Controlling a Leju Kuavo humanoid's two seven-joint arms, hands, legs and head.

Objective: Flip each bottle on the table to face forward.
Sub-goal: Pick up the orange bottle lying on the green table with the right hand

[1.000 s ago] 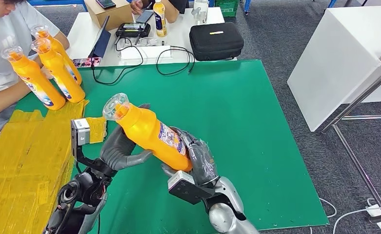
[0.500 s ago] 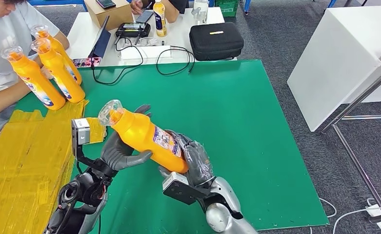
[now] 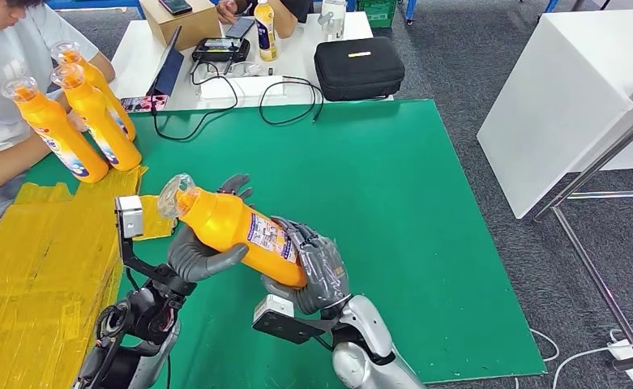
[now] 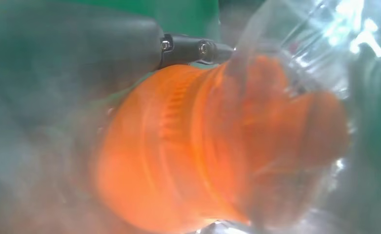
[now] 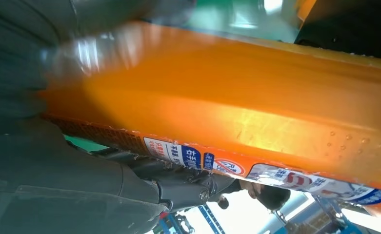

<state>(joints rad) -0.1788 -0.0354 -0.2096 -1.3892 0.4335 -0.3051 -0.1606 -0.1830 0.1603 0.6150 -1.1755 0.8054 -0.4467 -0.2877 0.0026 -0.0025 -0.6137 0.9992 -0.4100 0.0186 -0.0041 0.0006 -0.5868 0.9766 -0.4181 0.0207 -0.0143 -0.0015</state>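
Held bottle: orange, with a clear cap and a printed label; it is lying tilted above the green worktop, cap end pointing toward the robot's left and away, base end sitting low toward the robot.
Left hand: it is cupping the bottle's neck end from beneath, grey thumb and fingers curling around the shoulder; dark fingertips are showing past the far side of the bottle.
Right hand: it is wrapping the bottle's base end, fingers closing over the lower body next to the label.
Left wrist view: the ribbed orange neck and clear cap are sitting close to the lens and blurred.
Right wrist view: the orange body is running across the frame with the label strip along its edge; the grey hand is pressing against it.
Standing bottles: three orange bottles are standing upright together at the far left of the worktop, clear caps on top, just in front of a person in a white shirt whose forearm is resting beside them.
Yellow mat: it is covering the left strip of the worktop, beside the robot's left arm.
White table: it is standing behind the worktop, carrying a black case, black cables, a cardboard box and a small bottle.
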